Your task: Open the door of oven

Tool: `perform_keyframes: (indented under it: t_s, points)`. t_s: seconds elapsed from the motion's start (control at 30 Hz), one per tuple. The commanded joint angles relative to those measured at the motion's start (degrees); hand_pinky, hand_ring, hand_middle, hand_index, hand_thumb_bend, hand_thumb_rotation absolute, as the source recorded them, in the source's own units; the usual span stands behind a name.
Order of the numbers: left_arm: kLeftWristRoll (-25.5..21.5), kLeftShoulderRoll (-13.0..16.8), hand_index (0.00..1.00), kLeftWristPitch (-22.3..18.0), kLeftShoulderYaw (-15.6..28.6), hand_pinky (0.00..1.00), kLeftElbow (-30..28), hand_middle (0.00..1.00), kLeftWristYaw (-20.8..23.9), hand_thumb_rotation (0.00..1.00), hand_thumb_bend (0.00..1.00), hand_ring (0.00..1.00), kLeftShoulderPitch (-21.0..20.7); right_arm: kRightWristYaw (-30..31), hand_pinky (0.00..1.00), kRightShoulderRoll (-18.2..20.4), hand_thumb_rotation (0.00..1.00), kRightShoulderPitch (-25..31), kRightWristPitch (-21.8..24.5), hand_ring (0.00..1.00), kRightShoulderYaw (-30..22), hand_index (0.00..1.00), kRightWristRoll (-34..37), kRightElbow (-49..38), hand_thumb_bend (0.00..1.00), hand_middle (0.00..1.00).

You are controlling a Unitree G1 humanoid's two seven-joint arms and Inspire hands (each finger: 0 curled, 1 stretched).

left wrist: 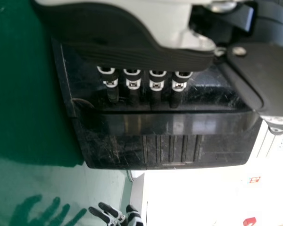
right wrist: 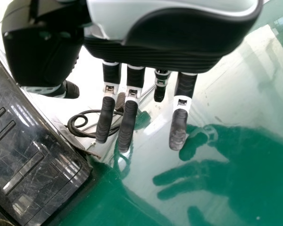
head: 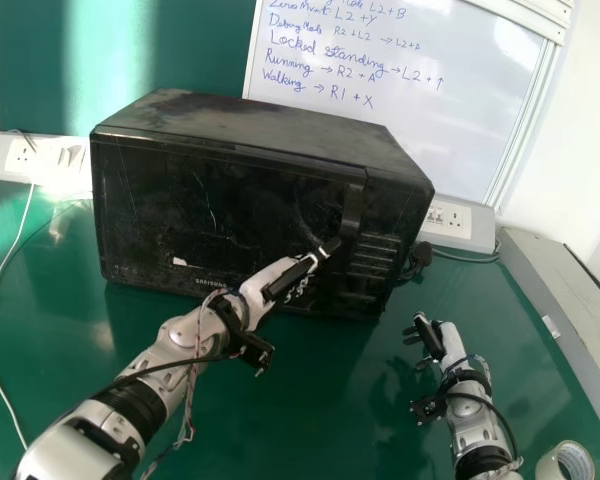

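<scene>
On the table [head: 310,400], the oven [head: 250,125] stands closed, left hand [head: 278,279] and right hand [head: 443,341] with fingers loosely open.

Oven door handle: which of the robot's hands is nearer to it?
Left. The left hand is right by the handle; the right hand is farther off, to the right over the table.

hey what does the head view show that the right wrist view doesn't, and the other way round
Head view: blue handwriting, a roll of pale tape and the left white-and-black robot hand.
Right wrist view: a dark green, hand-shaped shadow.
Both: the black box-shaped oven, the glossy green tabletop and the right white-and-black robot hand.
</scene>
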Motion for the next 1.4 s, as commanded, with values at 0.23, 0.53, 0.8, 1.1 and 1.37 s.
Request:
perform_keyframes:
  t_s: [0.23,0.53,0.8,1.1,1.37]
  points:
    - [0.6,-1.5,1.00,-1.7,0.6,1.00,2.0,1.00,0.1,0.91,1.00,1.00,-2.1,-0.4,0.31,0.1,0.15,0.0,0.1,0.38,0.3,0.49,-0.1,0.1,0.51,0.48]
    - [1.4,-2.1,1.00,-3.3,0.6,0.94,3.8,1.00,-0.2,0.90,1.00,1.00,-2.8,-0.8,0.32,0.1,0.15,-0.1,0.4,0.39,0.9,0.49,-0.5,0.1,0.51,0.48]
    - [1.3,-2.7,1.00,-4.6,0.8,0.99,4.5,1.00,-0.6,0.90,0.97,1.00,-3.1,-0.7,0.32,0.1,0.15,0.1,-0.1,0.38,0.7,0.49,0.0,0.1,0.51,0.48]
    - [0.8,-3.5,1.00,-3.8,1.7,1.00,5.3,0.99,-0.5,0.90,0.96,0.99,-3.9,-0.6,0.31,0.2,0.15,0.1,-0.4,0.38,0.9,0.49,-0.1,0.1,0.51,0.48]
    - [0.2,-4.0,1.00,-2.0,3.1,0.95,6.0,0.95,-0.4,0.91,0.94,0.92,-5.1,-0.5,0.31,0.3,0.15,0.1,-0.5,0.38,0.4,0.49,0.5,0.1,0.51,0.47]
